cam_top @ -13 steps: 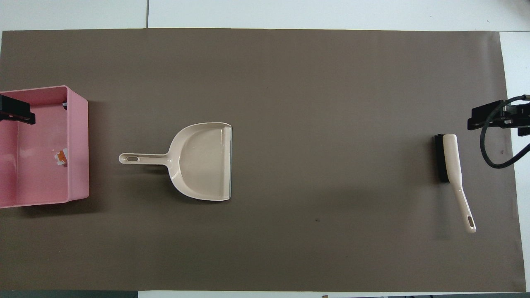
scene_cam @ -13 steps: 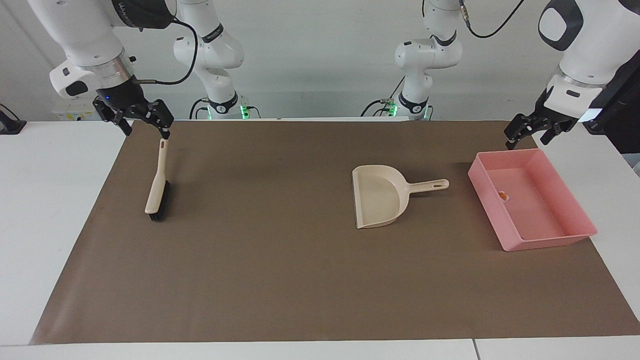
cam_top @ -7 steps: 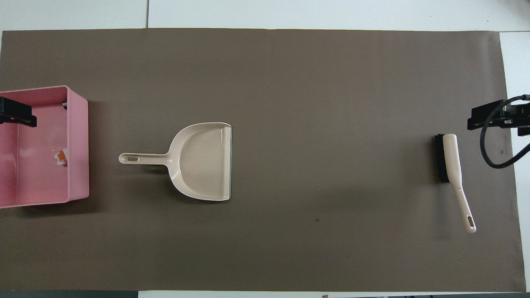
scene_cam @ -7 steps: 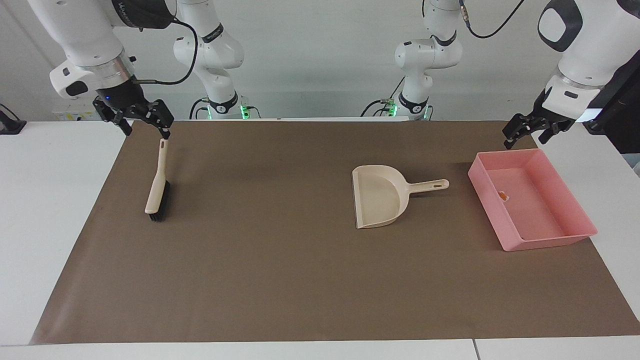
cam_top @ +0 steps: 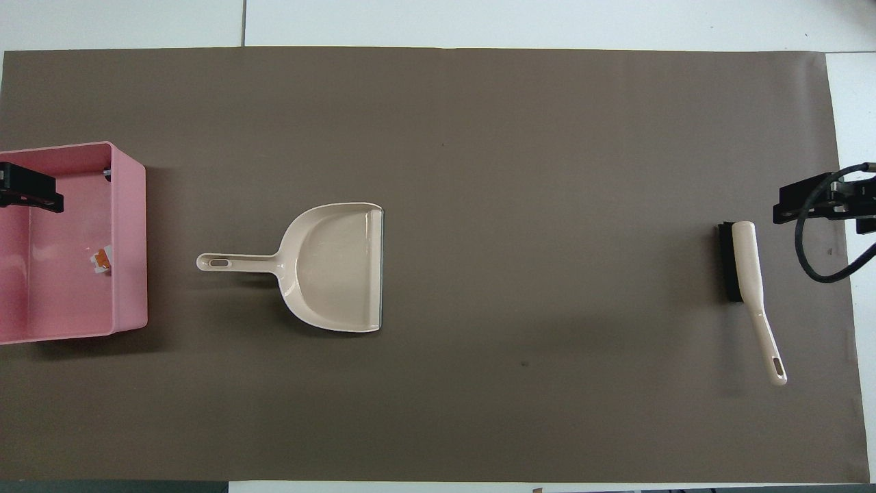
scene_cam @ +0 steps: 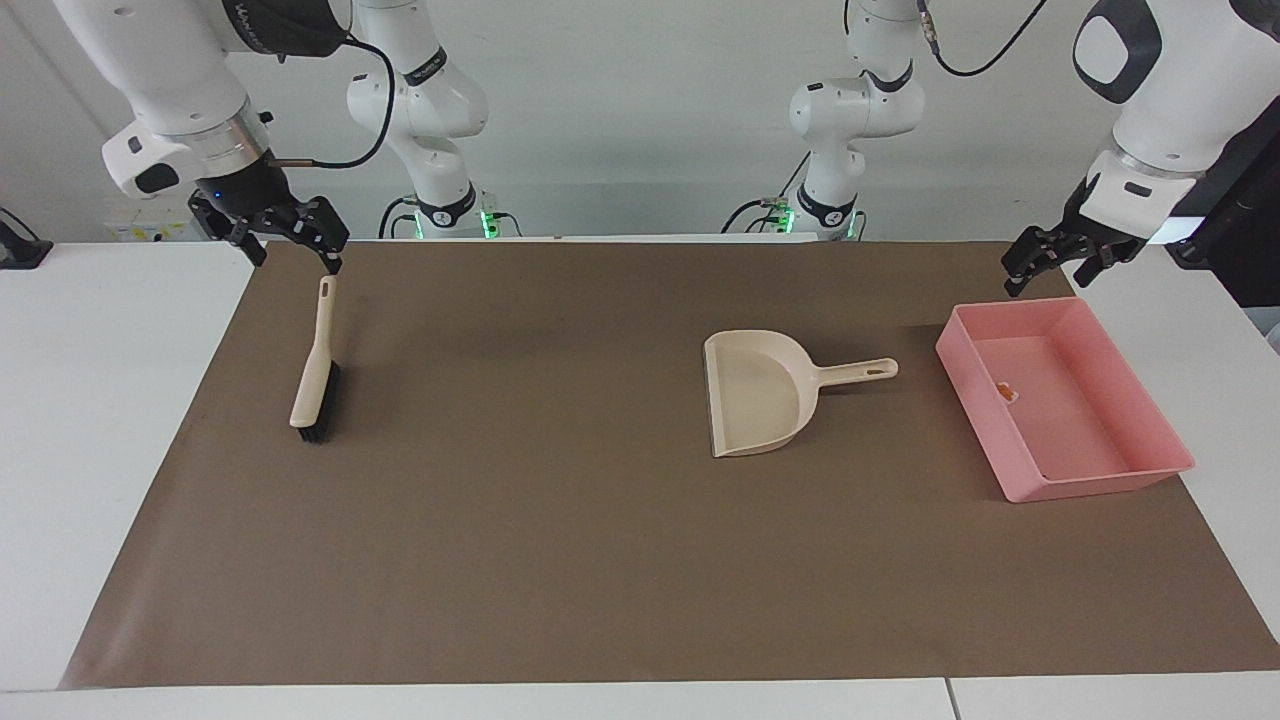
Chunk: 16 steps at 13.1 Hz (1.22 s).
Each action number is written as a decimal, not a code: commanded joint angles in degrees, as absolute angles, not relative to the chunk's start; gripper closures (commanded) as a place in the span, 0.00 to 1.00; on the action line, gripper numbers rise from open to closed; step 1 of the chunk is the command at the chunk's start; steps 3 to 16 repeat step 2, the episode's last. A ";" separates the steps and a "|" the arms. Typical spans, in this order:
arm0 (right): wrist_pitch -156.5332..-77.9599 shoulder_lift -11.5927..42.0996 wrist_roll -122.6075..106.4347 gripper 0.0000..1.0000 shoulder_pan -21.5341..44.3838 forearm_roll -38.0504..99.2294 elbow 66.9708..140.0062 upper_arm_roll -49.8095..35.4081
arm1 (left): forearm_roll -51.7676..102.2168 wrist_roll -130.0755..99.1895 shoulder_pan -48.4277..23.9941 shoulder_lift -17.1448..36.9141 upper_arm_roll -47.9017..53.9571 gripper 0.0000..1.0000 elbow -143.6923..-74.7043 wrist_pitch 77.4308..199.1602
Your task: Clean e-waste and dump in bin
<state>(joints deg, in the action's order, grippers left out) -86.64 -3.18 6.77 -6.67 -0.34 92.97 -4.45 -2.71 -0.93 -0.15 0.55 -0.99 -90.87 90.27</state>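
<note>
The pink bin (scene_cam: 1100,322) stands at the left arm's end of the brown mat and shows in the overhead view too (cam_top: 130,233). The white block with the orange top (scene_cam: 1007,392) lies inside it (cam_top: 101,259). A small dark bit (cam_top: 107,174) sits in the bin's corner farthest from the robots; the wall hides it in the facing view. My left gripper (scene_cam: 1050,265) hangs open and empty high over the inside of the bin. My right gripper (scene_cam: 292,248) hangs open and empty high up near the brush's bristles.
A beige brush (scene_cam: 318,360) with black bristles lies on the mat at the right arm's end (cam_top: 749,274). An empty beige dustpan (scene_cam: 755,395) (cam_top: 335,267) lies mid-mat, its handle pointing at the bin. The brown mat (scene_cam: 560,560) covers most of the white table.
Both grippers have kept their height. The left gripper has barely moved. Brush, dustpan and bin have not moved.
</note>
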 commanded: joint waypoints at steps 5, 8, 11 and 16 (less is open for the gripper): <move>-84.99 -3.43 5.89 0.00 -7.21 -0.61 92.28 -4.75 | -3.60 0.35 0.09 -0.44 -0.88 0.01 -91.58 90.26; -84.99 -3.43 5.89 0.00 -7.21 -0.61 92.28 -4.75 | -3.60 0.35 0.09 -0.44 -0.88 0.01 -91.58 90.26; -84.99 -3.43 5.89 0.00 -7.21 -0.61 92.28 -4.75 | -3.60 0.35 0.09 -0.44 -0.88 0.01 -91.58 90.26; -84.99 -3.43 5.89 0.00 -7.21 -0.61 92.28 -4.75 | -3.60 0.35 0.09 -0.44 -0.88 0.01 -91.58 90.26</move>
